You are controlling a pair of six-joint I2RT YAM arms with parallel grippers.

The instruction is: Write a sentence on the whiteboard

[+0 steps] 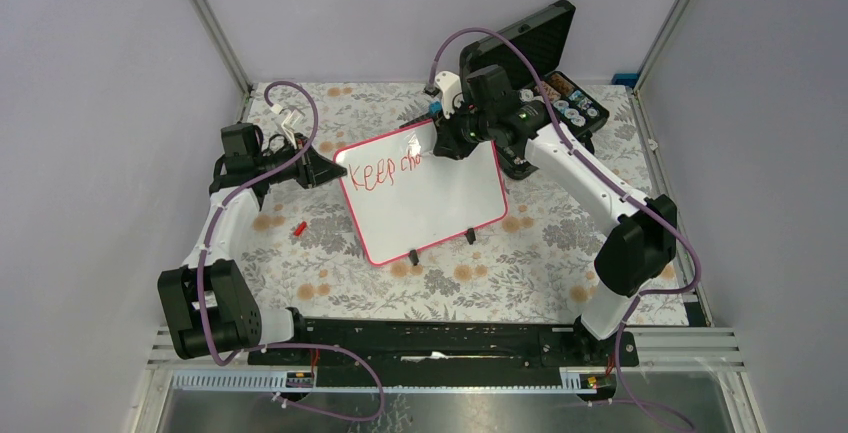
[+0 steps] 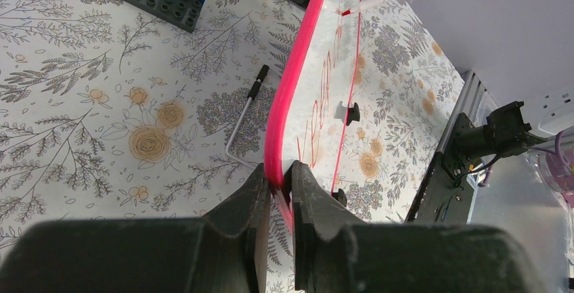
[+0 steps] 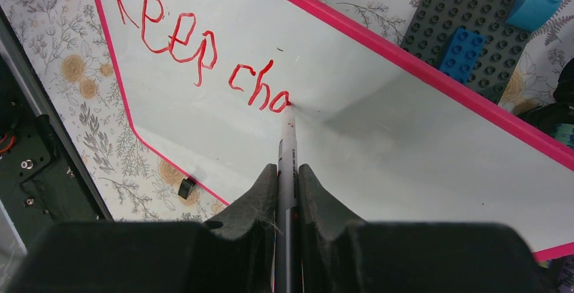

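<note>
One camera sits high up behind the two arms and looks down on the whole table point(image 1: 300, 113). It is far away, so the whiteboard point(image 1: 430, 203) looks small. The second camera rides on the left arm, very close, and looks past the left gripper point(image 2: 279, 171) along the board's pink edge. The third rides on the right arm, close above the board, and looks down past the right gripper point(image 3: 288, 171) and the marker point(image 3: 288, 137). All three see the board and its red writing point(image 3: 203, 56). Both arm cameras also see the grey brick plate point(image 3: 460, 29)
</note>
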